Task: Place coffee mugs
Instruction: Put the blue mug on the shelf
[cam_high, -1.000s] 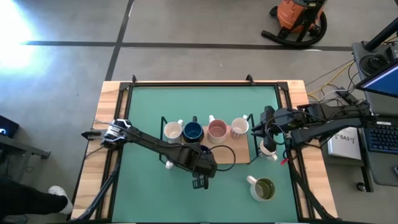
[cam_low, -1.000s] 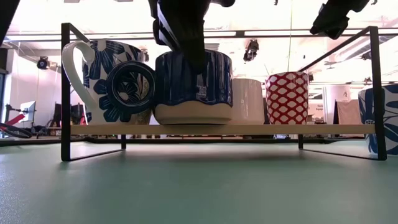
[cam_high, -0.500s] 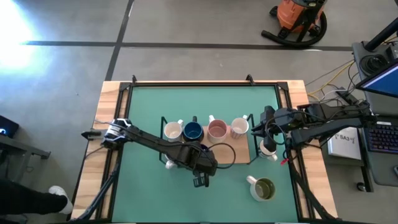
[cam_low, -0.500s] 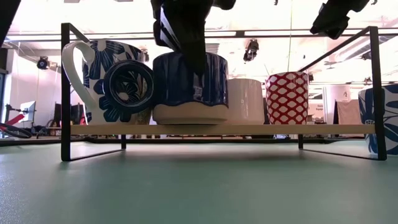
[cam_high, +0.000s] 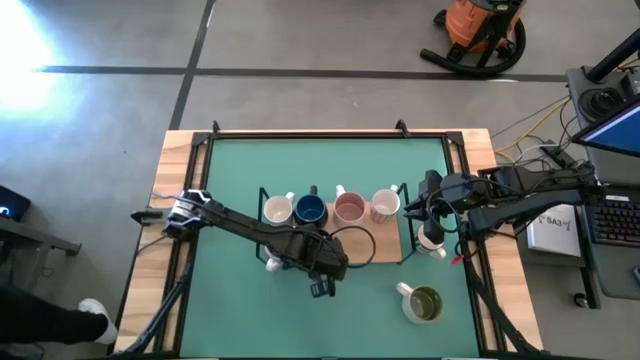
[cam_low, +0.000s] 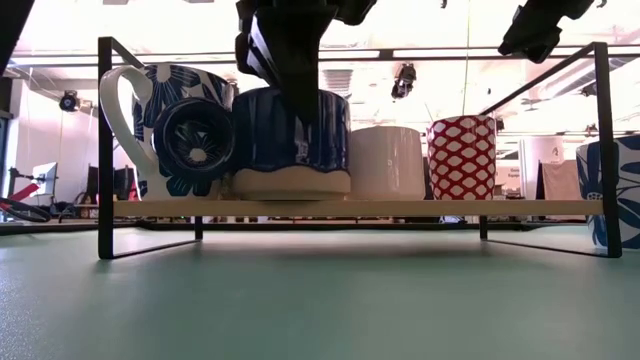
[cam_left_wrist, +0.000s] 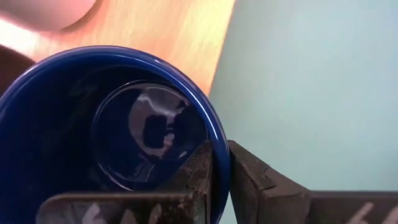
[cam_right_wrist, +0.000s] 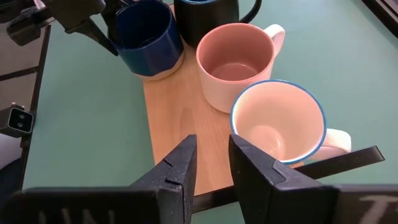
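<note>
Left arm: it reaches from the left side of the table to the front edge of the wooden board.
Left gripper: my fingers are pressed together on the rim of the navy mug, one finger inside the cup and one outside.
Navy mug: it stands upright at the front left part of the board, near the board's edge and the green table. In the low view its cream foot is very near the board; I cannot tell if it touches.
Back row on the board: a cream mug, a dark blue mug, a pink mug and a white mug stand side by side, all upright.
Low view: a white mug with blue flowers is just left of the navy mug, and a plain white mug and a red-and-white patterned mug are to its right.
Green-inside mug: it stands alone on the table in front of the board's right end, well apart from the others.
Right gripper: my fingers are a little apart with nothing between them. I hang over the right end of the board, just beside the white mug.
Metal frame: it stands at the left and right ends of the board.
</note>
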